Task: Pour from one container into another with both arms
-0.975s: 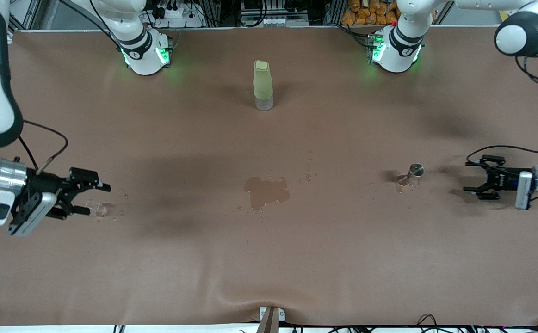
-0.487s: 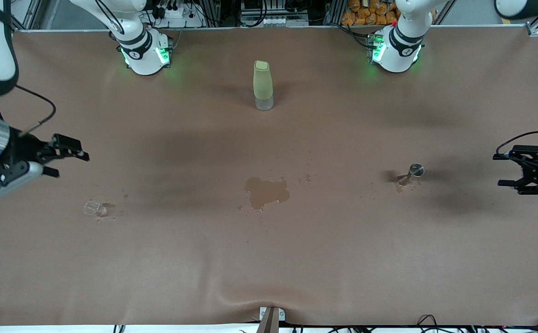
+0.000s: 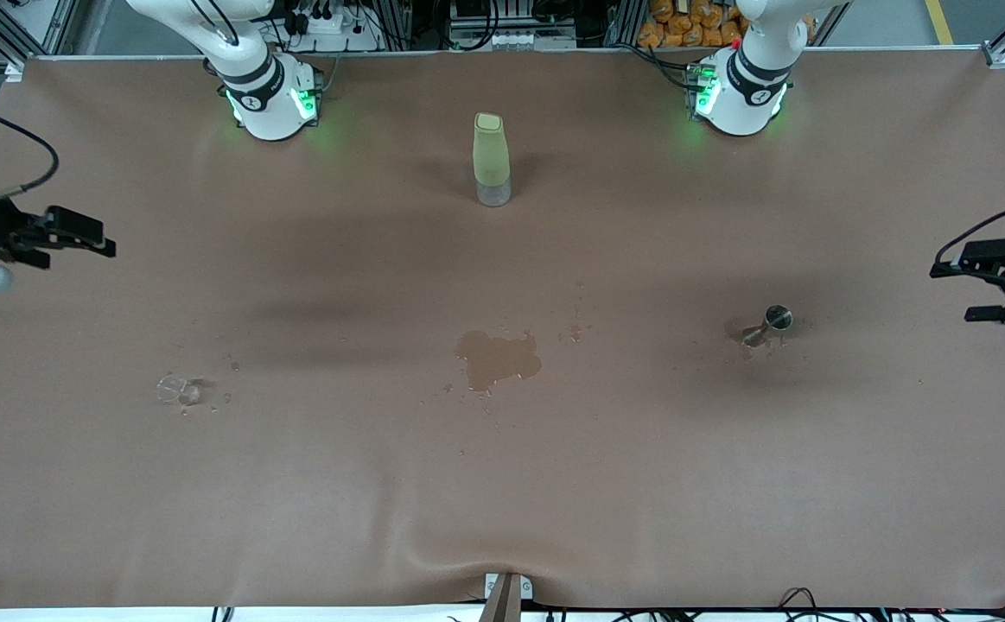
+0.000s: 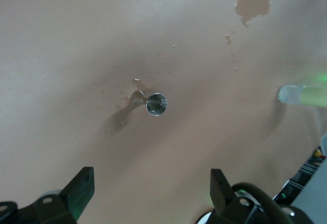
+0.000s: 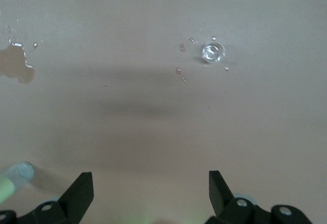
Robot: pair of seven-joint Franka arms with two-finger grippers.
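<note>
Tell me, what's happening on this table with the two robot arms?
Nothing is being held. The tiny clear glass cup and the metal jigger stand on the brown table, a wet puddle between them. The right gripper and left gripper hang open over opposite table ends.

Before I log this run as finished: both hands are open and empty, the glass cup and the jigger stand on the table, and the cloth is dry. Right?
Not quite: the cloth is wet. The front view shows a puddle mid-table, between the glass cup and the jigger. The rest holds: the left hand and right hand are open and empty.
</note>
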